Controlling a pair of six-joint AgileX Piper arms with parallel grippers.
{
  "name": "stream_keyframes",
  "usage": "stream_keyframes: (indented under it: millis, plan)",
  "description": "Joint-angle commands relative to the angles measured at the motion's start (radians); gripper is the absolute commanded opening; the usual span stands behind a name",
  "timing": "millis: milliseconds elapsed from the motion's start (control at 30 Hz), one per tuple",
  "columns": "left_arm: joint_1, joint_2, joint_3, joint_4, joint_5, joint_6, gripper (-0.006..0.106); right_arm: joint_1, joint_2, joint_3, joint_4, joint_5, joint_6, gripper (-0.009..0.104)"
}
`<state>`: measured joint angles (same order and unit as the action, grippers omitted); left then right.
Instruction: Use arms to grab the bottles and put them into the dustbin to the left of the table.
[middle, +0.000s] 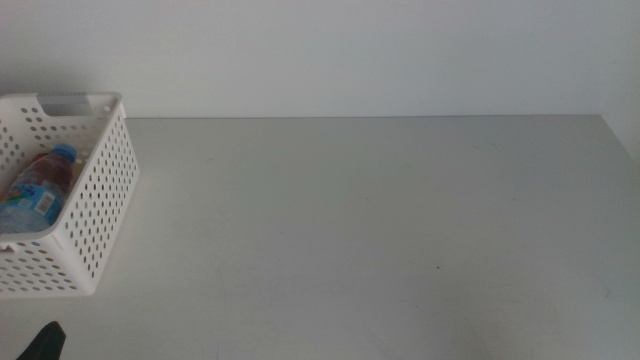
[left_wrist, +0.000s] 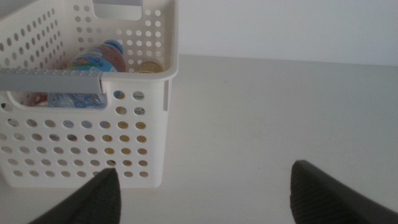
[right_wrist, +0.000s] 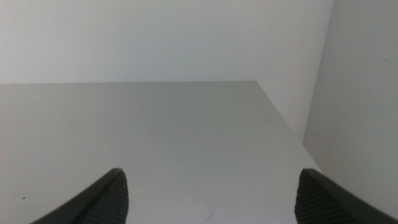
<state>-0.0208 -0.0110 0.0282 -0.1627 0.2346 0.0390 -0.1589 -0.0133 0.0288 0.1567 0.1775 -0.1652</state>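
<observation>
The white perforated dustbin (middle: 100, 200) stands at the table's left edge. A clear water bottle with a blue cap and label (middle: 38, 190) lies inside it, with something reddish beside it. In the left wrist view the dustbin (left_wrist: 81, 143) is just ahead, with the water bottle (left_wrist: 96, 59) and a yellowish round object (left_wrist: 149, 65) in it. My left gripper (left_wrist: 205, 180) is open and empty, raised over the near left corner of the table (middle: 45, 342). My right gripper (right_wrist: 211, 177) is open and empty over the table's right part, out of the middle view.
The light-grey table (middle: 380, 220) has a white wall behind it. Its right edge (right_wrist: 280, 118) shows in the right wrist view, next to a white side wall.
</observation>
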Motion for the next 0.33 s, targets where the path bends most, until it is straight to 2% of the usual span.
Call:
stream_keyframes:
  millis: [0,300]
  plan:
    - [-0.005,-0.028,0.003,-0.008,-0.074,-0.016,0.093,0.018,-0.021,-0.009,-0.002,-0.071,-0.010,0.075]
    - [-0.005,-0.028,0.003,-0.008,-0.074,-0.016,0.093,0.060,-0.021,-0.009,-0.002,-0.071,-0.010,0.075]
